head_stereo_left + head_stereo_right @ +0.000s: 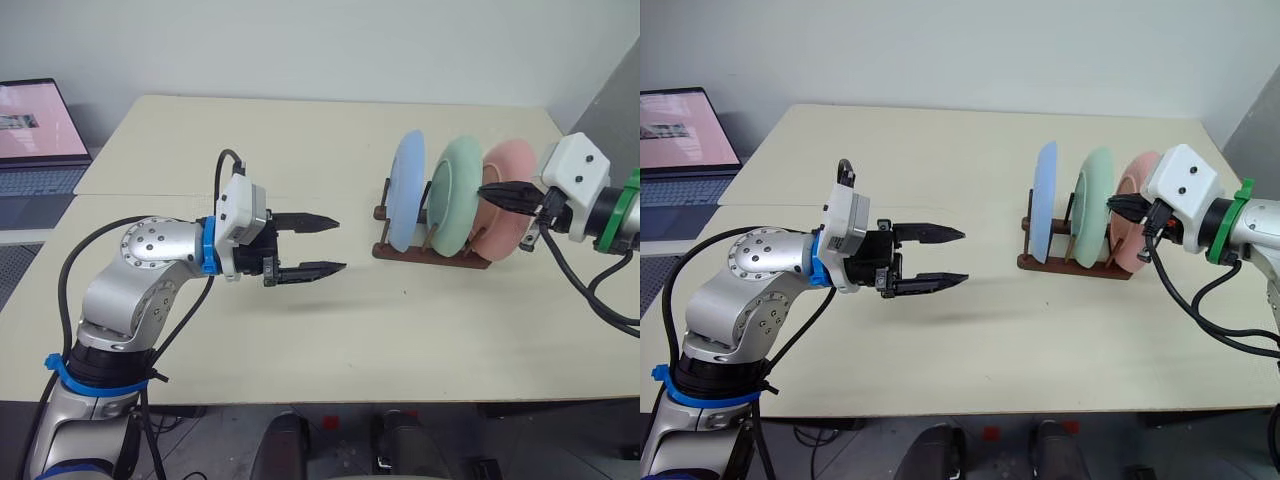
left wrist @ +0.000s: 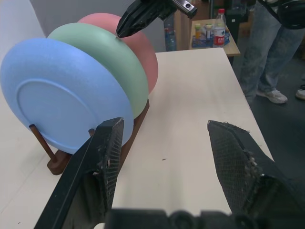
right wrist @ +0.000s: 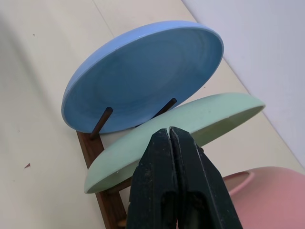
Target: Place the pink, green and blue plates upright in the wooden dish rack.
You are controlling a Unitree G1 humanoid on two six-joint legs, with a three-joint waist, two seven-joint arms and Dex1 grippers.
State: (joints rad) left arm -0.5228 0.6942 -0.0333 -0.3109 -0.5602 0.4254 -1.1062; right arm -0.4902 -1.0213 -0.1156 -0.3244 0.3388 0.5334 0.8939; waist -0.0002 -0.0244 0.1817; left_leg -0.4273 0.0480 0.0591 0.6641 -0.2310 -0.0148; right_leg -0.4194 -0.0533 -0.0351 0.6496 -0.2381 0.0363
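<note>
The left gripper (image 1: 322,244) hangs above the bare tabletop with its two black fingers (image 2: 97,176) spread wide and nothing between them, pointing across toward the rack from well short of it. Over on the other side, the right gripper (image 1: 497,192) has its fingers pressed tight together (no gap at all in its own wrist view), holding nothing. Its closed tip sits right at the upper edge of the green plate (image 1: 455,195), in front of the pink plate (image 1: 508,203); whether it actually touches the green rim cannot be told.

All three plates stand upright on edge in the wooden dish rack (image 1: 432,254), which sits on the cream table (image 1: 300,140) toward the robot's right. The blue plate (image 1: 406,190) is at the end nearest the left gripper, green in the middle, pink at the far end nearest the right arm. Thin dark pegs rise between blue and green.

Around them: an open laptop (image 1: 38,140) with a pinkish screen at the table's far left, and in the left wrist view a person's legs (image 2: 267,52) standing beyond the table, beside a small side table with bottles (image 2: 212,31).
</note>
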